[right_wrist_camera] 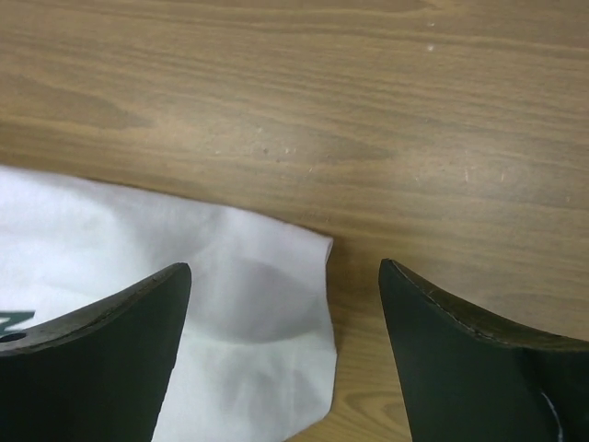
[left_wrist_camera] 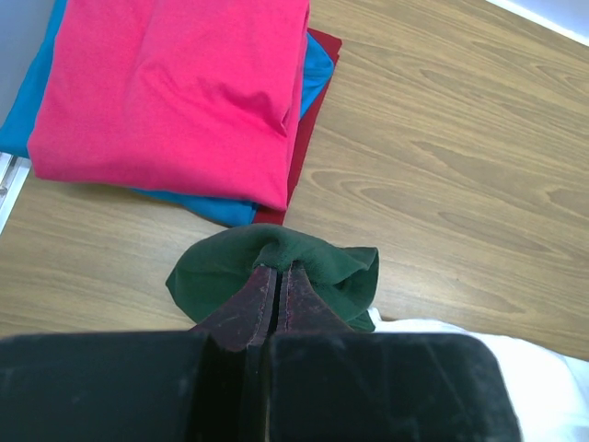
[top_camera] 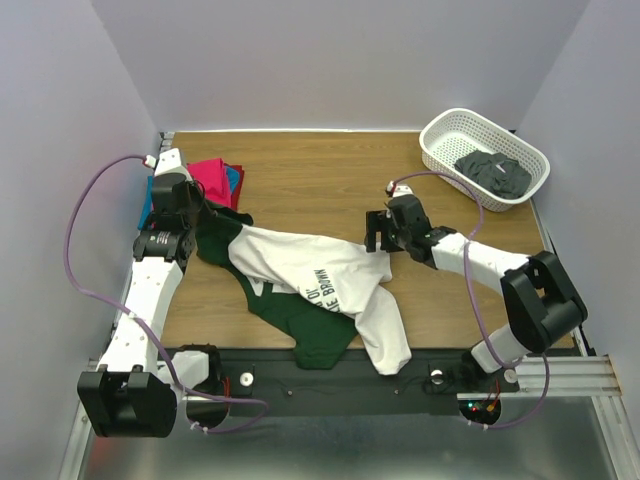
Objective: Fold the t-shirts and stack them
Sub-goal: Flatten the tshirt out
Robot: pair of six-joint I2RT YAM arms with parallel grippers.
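Wood-grain table (top_camera: pixel 300 170) boxed in by pale grey walls; white t-shirt (top_camera: pixel 320 270) with green sleeves and black print lies rumpled and half spread across the middle, one white end drooping over the near table edge; not folded yet.

Left pincer (left_wrist_camera: pixel 279 276) is pressed together, pinching a bunch of green sleeve (left_wrist_camera: pixel 313 267); cloth humps up around the tips; probably held there to anchor or pull that end out flat.

Just beyond the left pincer's tips sits the folded stack (left_wrist_camera: pixel 175 92); magenta on top, blue under it, red at the bottom; near the pinched sleeve but apart from it; presumably where the white shirt goes once folded.

Right pincer (right_wrist_camera: pixel 285 272) is spread wide with nothing between the tips; a white hem corner (right_wrist_camera: pixel 258 304) lies flat on the wood below the gap, nearer its right-hand finger; not gripped; poised over it or clear of it, cannot tell which.

Beyond the right pincer and off to its right, well apart, stands a white lattice basket (top_camera: pixel 440 150); dark grey garment (top_camera: pixel 492 172) inside, likely still waiting its turn.
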